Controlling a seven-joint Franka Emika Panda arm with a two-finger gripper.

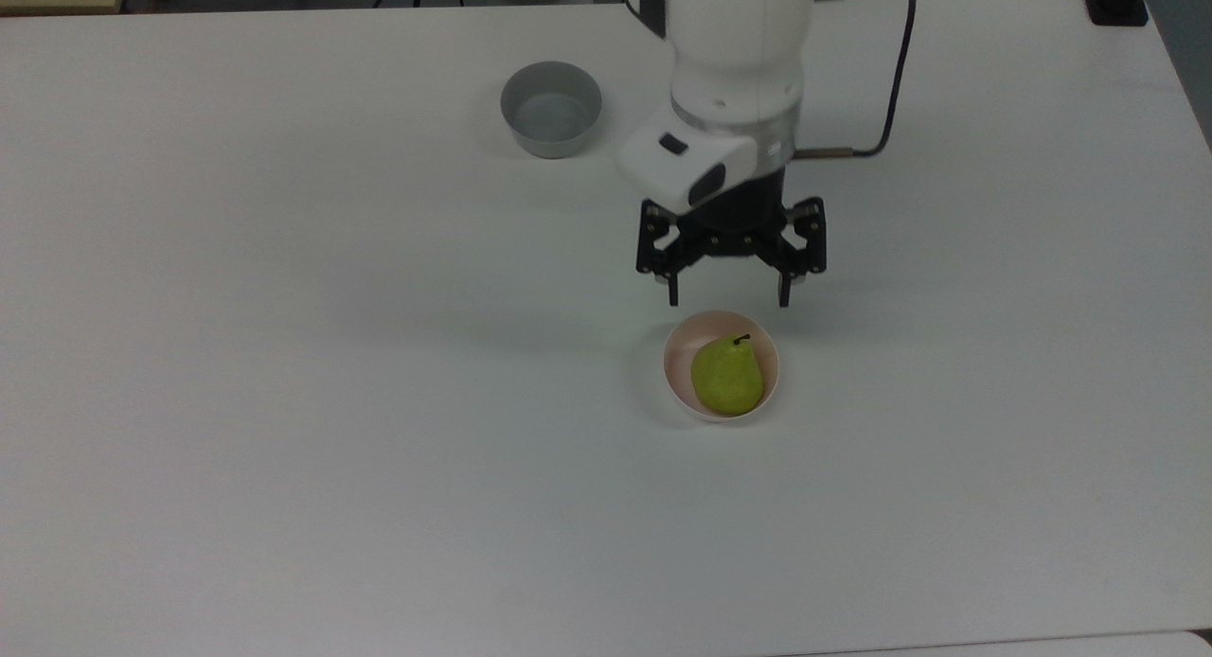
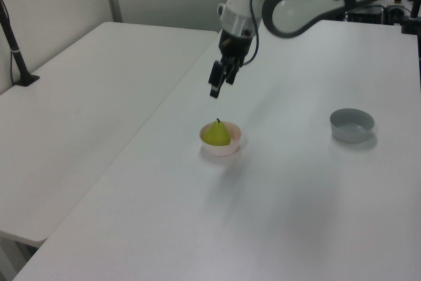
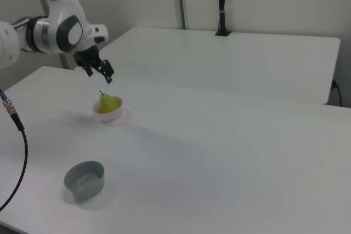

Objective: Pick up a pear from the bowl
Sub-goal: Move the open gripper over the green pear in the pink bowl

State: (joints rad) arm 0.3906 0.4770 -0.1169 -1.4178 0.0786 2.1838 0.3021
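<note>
While the gripper [image 1: 727,302] hangs in the air with its two fingers spread wide and nothing between them, no part of the pick itself is done: the approach is under way and the grasp has not begun. In the top view the fingertips sit just above the near edge of the bowl [image 1: 674,364], one to each side of its width, so the opening looks broad enough to take the fruit. In the left view the gripper [image 2: 215,87] is clearly raised, up and a little toward the left view's right of the fruit, with open air between them; the right view puts the gripper [image 3: 102,70] likewise above it and apart.

Just below the gripper, the pear [image 1: 726,377] rests inside the pale pink bowl, its rounded bottom down in the hollow and its dark stem pointing up toward the fingers. It stands roughly upright in the left view [image 2: 216,133] and in the right view [image 3: 108,103], its narrower top rising over the rim.

Well apart from the gripper, to the left of the arm in the top view, a grey bowl [image 1: 550,108] stands on the white table [image 1: 284,401], holding nothing that shows.

What remains, by my reading, is to centre over the pear, descend around it, close, and lift it clear of the bowl.
</note>
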